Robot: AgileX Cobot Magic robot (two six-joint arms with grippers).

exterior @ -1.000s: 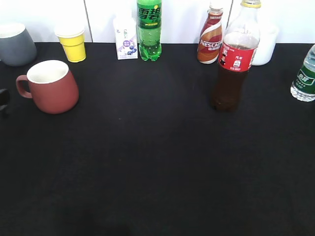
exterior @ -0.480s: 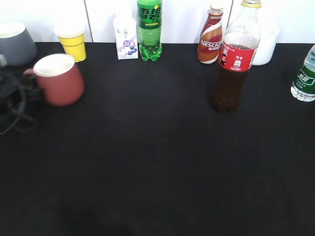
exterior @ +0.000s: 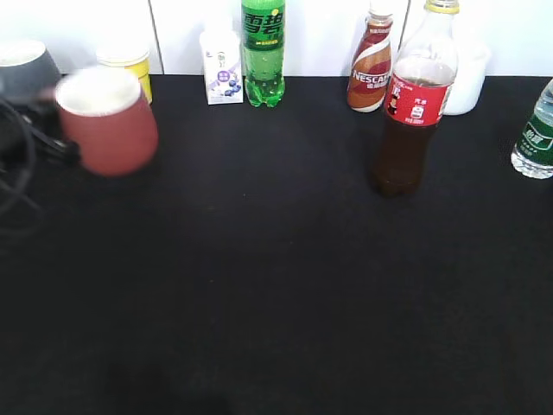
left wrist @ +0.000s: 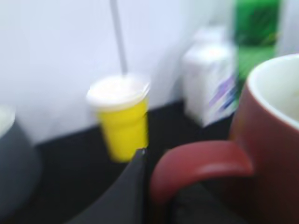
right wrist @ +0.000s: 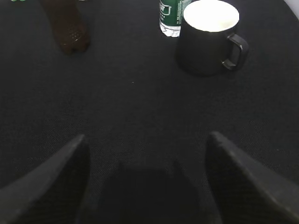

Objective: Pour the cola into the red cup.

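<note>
Left wrist view: left pincer (left wrist: 156,186) clamps the rounded red ceramic mug's (left wrist: 266,154) loop handle; right pincer (right wrist: 145,154) gapes wide.

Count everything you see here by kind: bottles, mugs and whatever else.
Bottles: 4 (cola, green soda bottle, Nescafe bottle, green-labelled bottle)
Mugs: 3 (red cup, grey mug, black mug)
Yellow paper cup: 1
Carton: 1
White container: 1
Total: 10
</note>
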